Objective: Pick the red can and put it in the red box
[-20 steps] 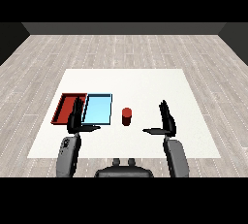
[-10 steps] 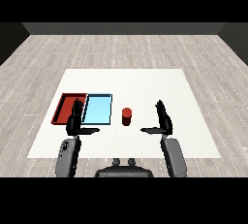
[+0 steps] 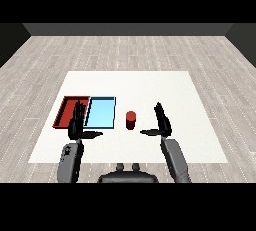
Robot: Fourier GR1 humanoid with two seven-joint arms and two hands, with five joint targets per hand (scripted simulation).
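Observation:
A small red can (image 3: 131, 120) stands upright on the white table (image 3: 150, 87), just right of the light blue tray (image 3: 100, 112). The red tray (image 3: 67, 109) lies left of the blue one, and nothing shows inside it. My right hand (image 3: 161, 120) is open, fingers straight up and thumb pointing left, a short way to the right of the can and apart from it. My left hand (image 3: 77, 123) is open too, raised in front of the seam between the two trays and covering part of their near edges.
Both trays lie side by side on the table's left half. The table's near edge runs just behind my forearms. Grey plank floor surrounds the table.
My right hand has moved left, closing toward the red can. The left hand, the can and the trays have stayed put.

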